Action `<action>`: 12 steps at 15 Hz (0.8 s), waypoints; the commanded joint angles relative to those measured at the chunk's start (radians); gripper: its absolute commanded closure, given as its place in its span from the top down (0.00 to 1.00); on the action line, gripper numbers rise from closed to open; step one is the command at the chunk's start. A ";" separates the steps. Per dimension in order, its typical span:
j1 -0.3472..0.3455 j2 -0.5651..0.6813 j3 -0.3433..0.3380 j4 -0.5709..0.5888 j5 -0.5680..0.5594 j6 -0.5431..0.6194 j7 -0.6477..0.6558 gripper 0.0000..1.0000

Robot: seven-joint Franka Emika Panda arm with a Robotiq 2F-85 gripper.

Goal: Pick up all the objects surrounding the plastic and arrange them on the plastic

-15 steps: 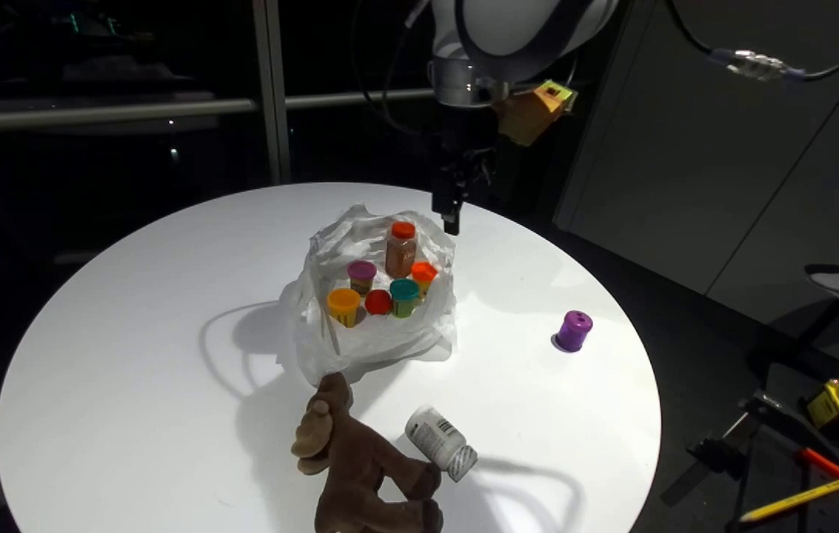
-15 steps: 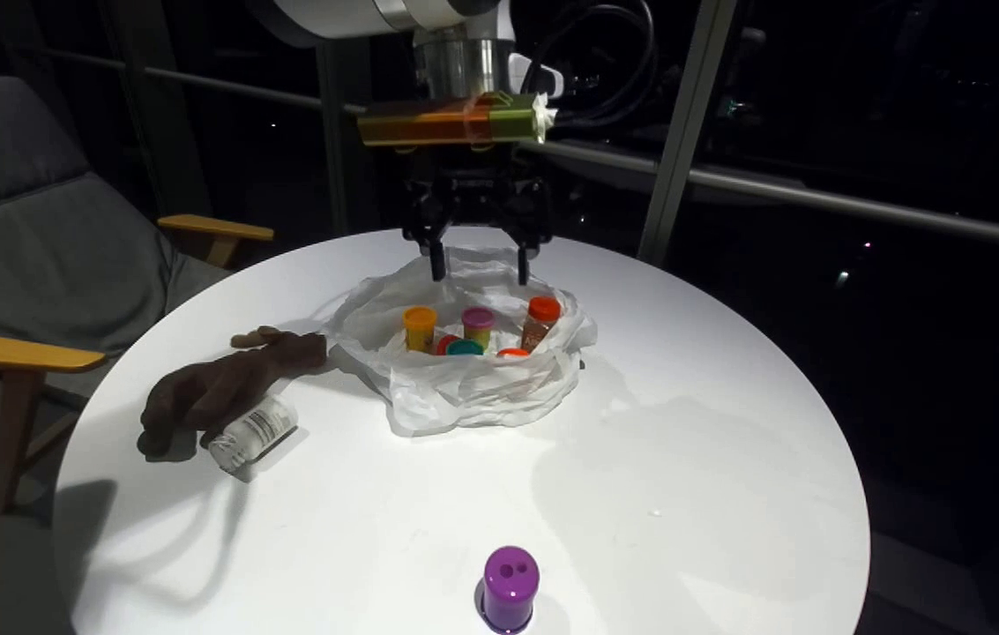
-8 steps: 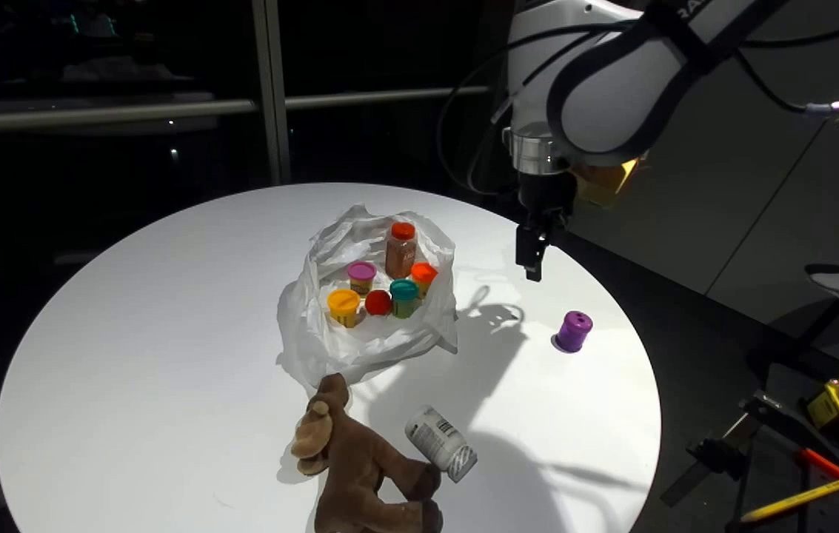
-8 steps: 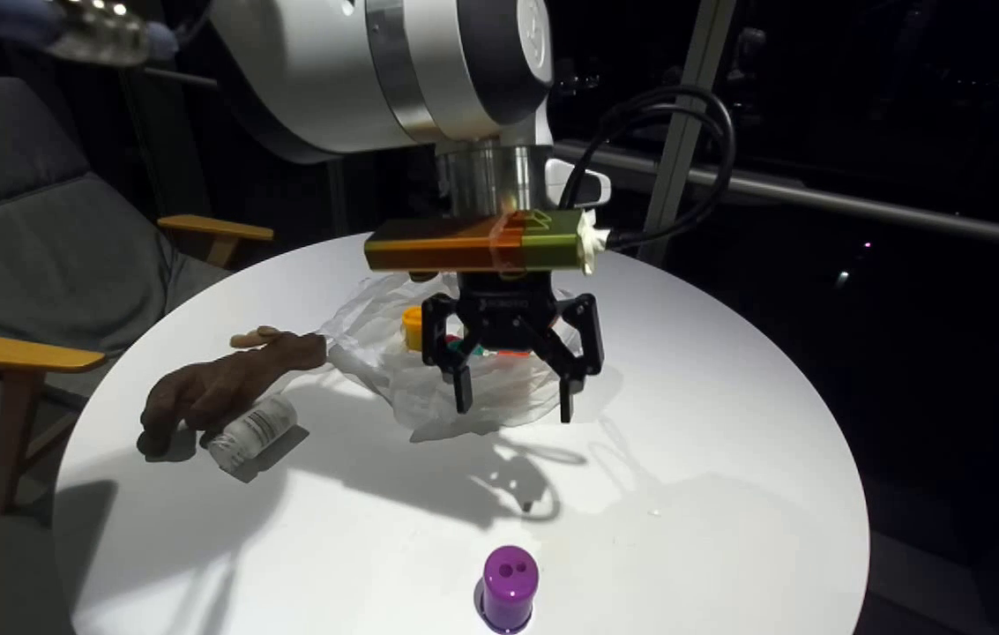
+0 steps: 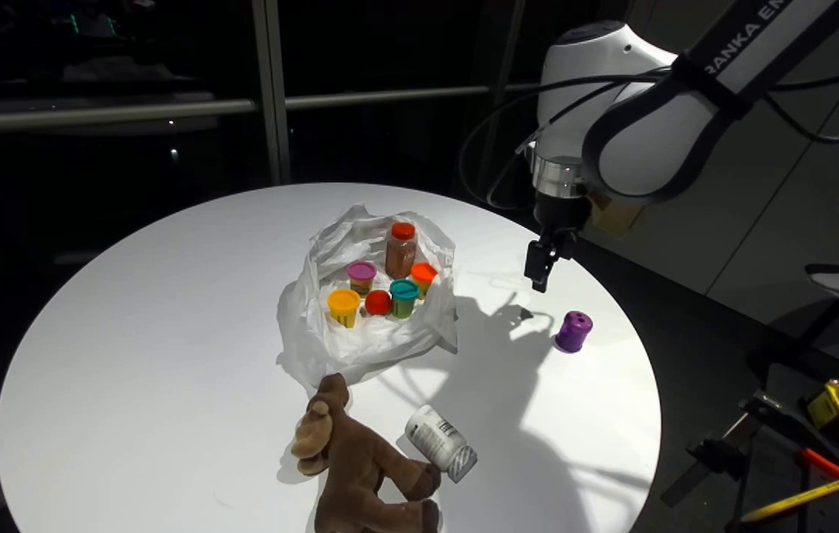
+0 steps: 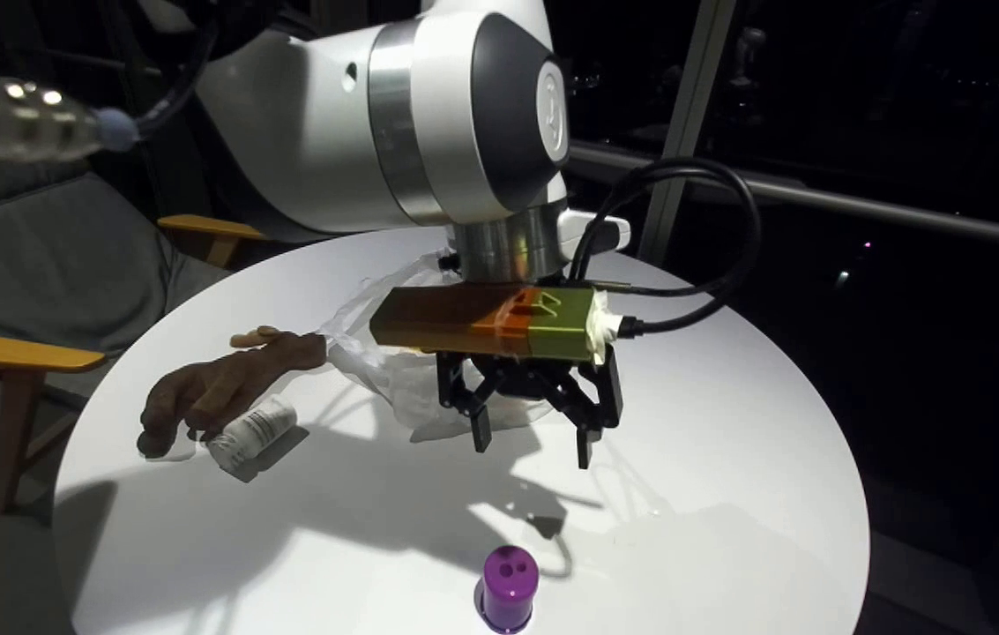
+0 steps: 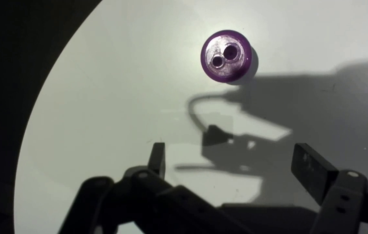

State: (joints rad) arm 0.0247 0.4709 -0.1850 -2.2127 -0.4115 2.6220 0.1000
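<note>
My gripper [image 7: 229, 146] stands open above the table with nothing between its fingers; its fingertips also show in an exterior view [image 6: 533, 450]. An upright purple object [image 7: 226, 73] with two holes in its top sits beyond the fingertips, apart from them; both exterior views show it [image 5: 573, 333] [image 6: 509, 591]. The white wrinkled plastic [image 5: 371, 348] holds a red-lidded jar [image 5: 400, 259], a red round item [image 5: 378, 302] and several small cups, among them an orange one [image 5: 343, 309]. A brown plush animal [image 5: 360, 466] lies against or close to its edge. Beside the plush lies a white bottle [image 5: 438, 438].
The round white table [image 5: 130, 355] ends in a curved edge, seen at the left of the wrist view. A grey chair [image 6: 41, 238] with wooden armrests stands close by. The arm hides the cups on the plastic in an exterior view.
My gripper has come away from above the far side of the plastic, moving lower and toward the purple object. Its jaws have stayed open. The objects on the table have not moved.
</note>
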 commanded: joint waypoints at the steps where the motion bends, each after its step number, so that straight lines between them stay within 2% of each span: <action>1: -0.017 -0.011 -0.017 -0.067 0.008 0.105 0.012 1.00; 3: -0.042 -0.022 -0.005 -0.101 0.044 0.128 -0.015 1.00; 9: -0.164 -0.006 0.123 -0.140 0.270 0.129 -0.183 1.00; 12: -0.155 0.011 0.108 -0.135 0.283 0.139 -0.184 1.00</action>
State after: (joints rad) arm -0.1217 0.4774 -0.0787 -2.3421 -0.1552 2.7336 -0.0573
